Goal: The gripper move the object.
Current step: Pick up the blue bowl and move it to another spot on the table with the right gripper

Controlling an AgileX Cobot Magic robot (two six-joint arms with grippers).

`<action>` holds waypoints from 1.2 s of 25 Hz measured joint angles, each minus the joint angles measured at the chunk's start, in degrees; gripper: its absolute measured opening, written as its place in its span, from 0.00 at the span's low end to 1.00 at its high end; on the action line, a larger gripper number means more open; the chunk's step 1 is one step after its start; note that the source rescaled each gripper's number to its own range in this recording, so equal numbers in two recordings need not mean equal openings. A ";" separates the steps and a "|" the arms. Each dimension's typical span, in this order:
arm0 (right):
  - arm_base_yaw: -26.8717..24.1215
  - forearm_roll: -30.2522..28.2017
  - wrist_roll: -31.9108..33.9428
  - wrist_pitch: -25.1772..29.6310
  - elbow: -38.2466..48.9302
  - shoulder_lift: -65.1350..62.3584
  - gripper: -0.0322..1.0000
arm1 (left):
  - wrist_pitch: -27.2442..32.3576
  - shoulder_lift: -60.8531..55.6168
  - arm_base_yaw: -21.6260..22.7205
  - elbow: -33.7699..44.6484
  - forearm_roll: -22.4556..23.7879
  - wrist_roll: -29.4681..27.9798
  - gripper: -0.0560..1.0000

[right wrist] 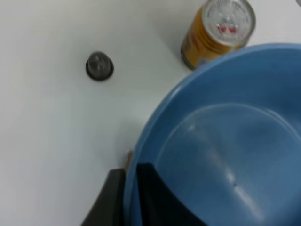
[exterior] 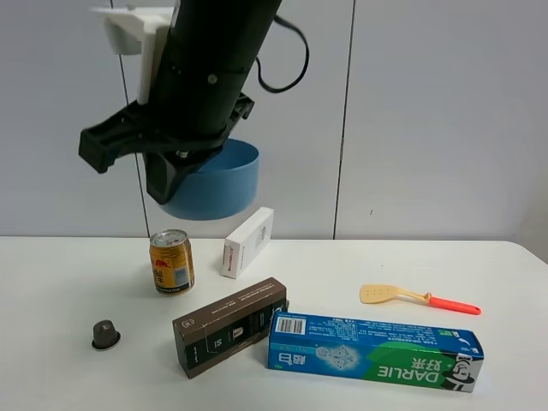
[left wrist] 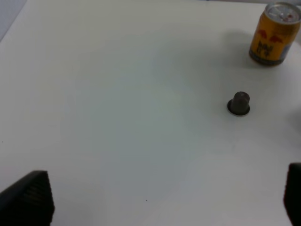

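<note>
The blue bowl (exterior: 229, 184) hangs in the air well above the table, over the drink can (exterior: 171, 262). My right gripper (exterior: 184, 167), a black claw on a thick dark arm, is shut on the bowl's rim. In the right wrist view the bowl (right wrist: 225, 150) fills the lower right of the frame, with one finger (right wrist: 155, 197) inside the rim and one outside; the gripper (right wrist: 134, 197) pinches the wall. My left gripper (left wrist: 160, 200) is open and empty over bare white table, with only its fingertips (left wrist: 28, 197) showing. It is out of sight in the exterior view.
On the white table (exterior: 68, 274) stand the yellow can, a dark capsule (exterior: 105, 334), a white box (exterior: 248, 241), a brown box (exterior: 229, 325), a blue-green toothpaste box (exterior: 372, 351) and a yellow spatula with a red handle (exterior: 415, 298). The can (left wrist: 274, 34) and capsule (left wrist: 239, 103) also show in the left wrist view.
</note>
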 joint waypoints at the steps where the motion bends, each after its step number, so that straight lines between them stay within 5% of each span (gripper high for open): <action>1: 0.07 0.00 -0.05 -0.91 0.00 1.39 0.03 | 0.00 0.00 0.00 0.00 0.00 0.00 1.00; 7: 0.40 -0.63 0.01 -7.51 0.00 7.75 0.03 | 0.00 0.00 0.00 0.00 0.00 0.00 1.00; 13: 1.28 0.28 0.36 -7.96 0.00 8.85 0.03 | 0.00 0.00 0.00 0.00 0.00 0.00 1.00; 30: 8.00 2.57 2.06 9.51 0.00 4.81 0.03 | -0.05 0.00 0.00 0.00 0.00 0.00 1.00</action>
